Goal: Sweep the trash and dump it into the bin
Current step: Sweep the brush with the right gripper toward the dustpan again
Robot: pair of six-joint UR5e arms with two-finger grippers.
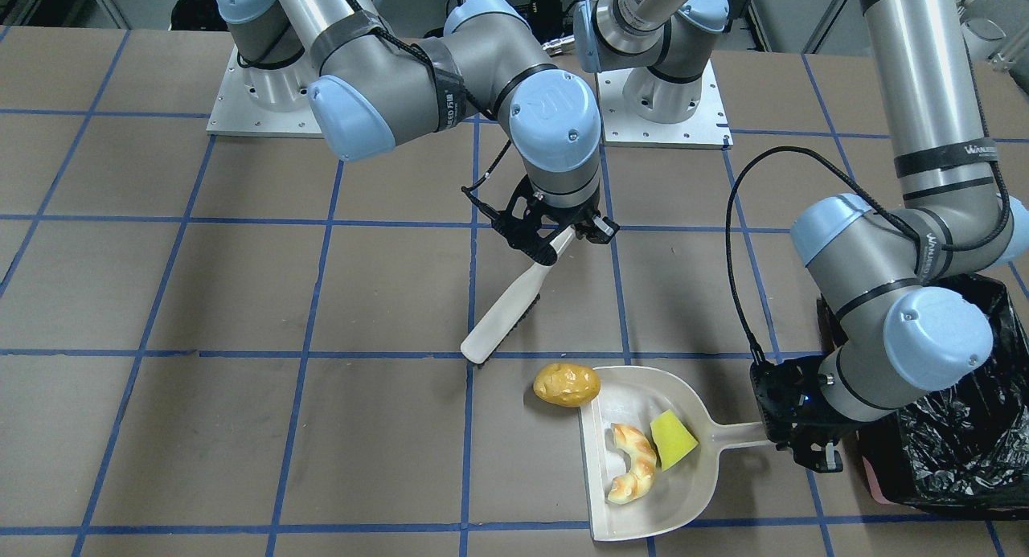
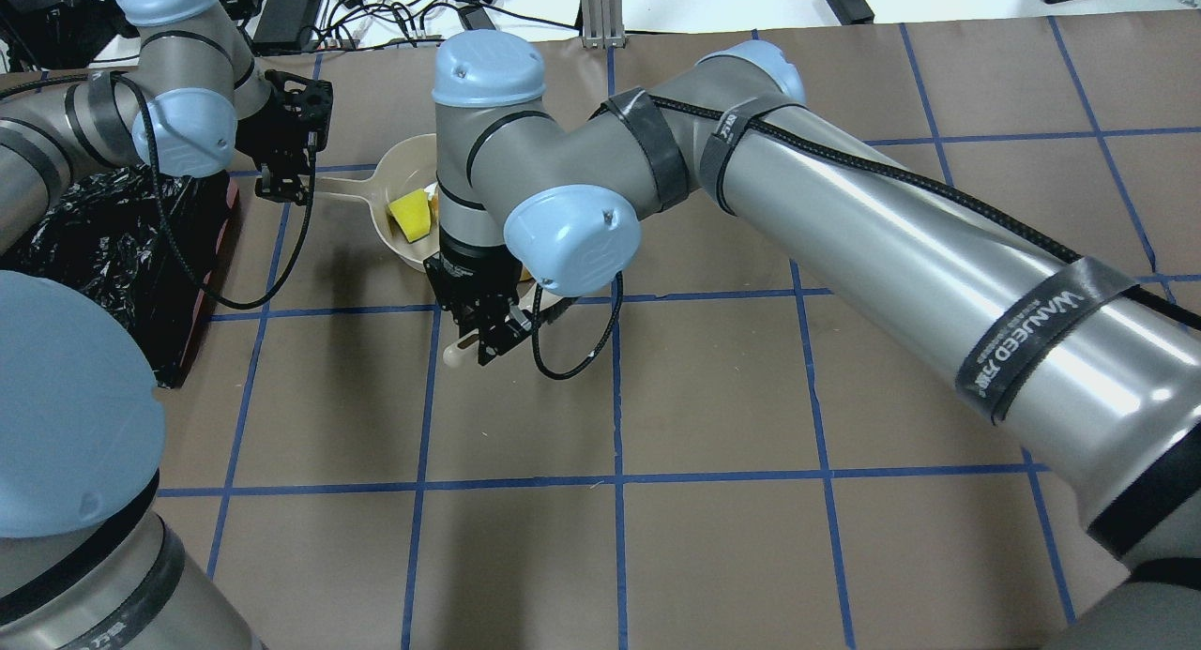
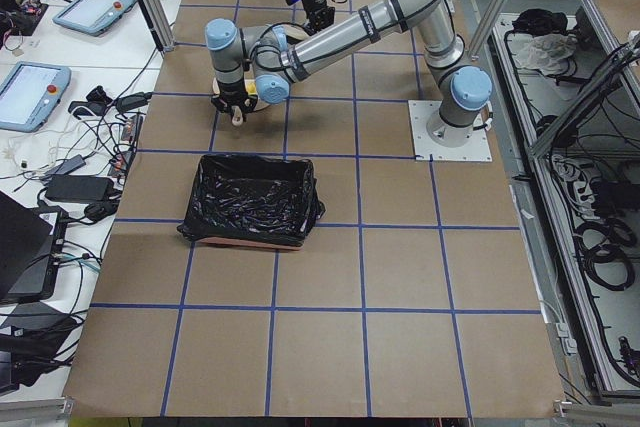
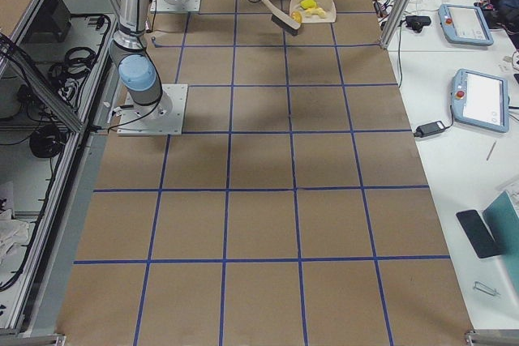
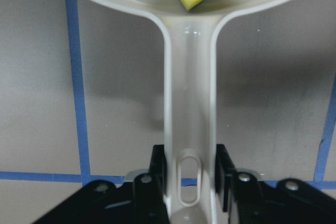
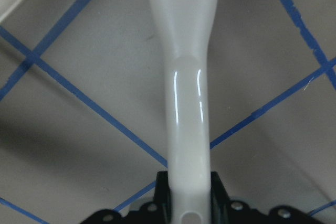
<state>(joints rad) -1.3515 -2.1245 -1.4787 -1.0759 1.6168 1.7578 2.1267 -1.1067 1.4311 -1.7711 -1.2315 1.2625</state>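
Note:
A beige dustpan (image 1: 635,392) lies flat on the table, and my left gripper (image 1: 792,440) is shut on its handle (image 5: 189,103). Inside the pan lie a tan croissant piece (image 1: 633,463) and a yellow sponge wedge (image 1: 671,439). A golden-brown potato lump (image 1: 567,384) rests at the corner of the pan's open lip, mostly outside it. My right gripper (image 1: 563,231) is shut on the handle of a beige brush (image 1: 510,304), which slants down with its bristle end above the table just short of the potato. The black-lined bin (image 1: 957,428) stands beside my left gripper.
The bin (image 3: 250,197) has a pinkish base edge (image 1: 872,481) close to the dustpan's handle end. My right arm's wrist (image 2: 572,237) hangs over part of the pan in the overhead view. Blue tape lines grid the brown table.

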